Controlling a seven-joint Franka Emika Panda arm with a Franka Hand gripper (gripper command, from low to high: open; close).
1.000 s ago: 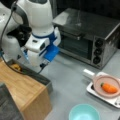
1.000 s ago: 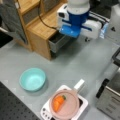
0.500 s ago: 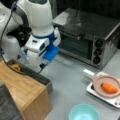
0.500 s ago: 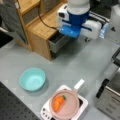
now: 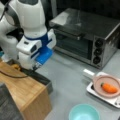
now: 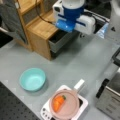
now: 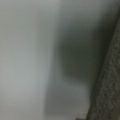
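Drawer (image 6: 62,40) is the thing the robot arm is busy with. It is a dark grey drawer, and it sticks out of the side of a light brown wooden cabinet (image 6: 41,32). It is pulled open, and its inside looks dark and shadowy. In a front view the same drawer (image 5: 41,79) shows as a dark grey strip under the wooden top, low on the left. The pincer (image 6: 66,31) sits at the end of the white and blue arm, up above the edge of the open drawer. In a front view the pincer (image 5: 35,67) is tucked low behind the blue part of the arm, just at the drawer's edge. I cannot tell how far apart its fingers are, or if it has hold of anything, because the arm hides them. The wrist view shows only a blurry grey wall with a dark shadow and a speckled edge on the right. On the grey counter (image 6: 82,62) there is a light blue bowl (image 6: 32,79), well apart from the drawer. A pink pan (image 6: 64,103) with an orange carrot (image 6: 58,102) in it sits on a small white stove. A silver toaster oven (image 5: 85,37) stands behind, near the arm.
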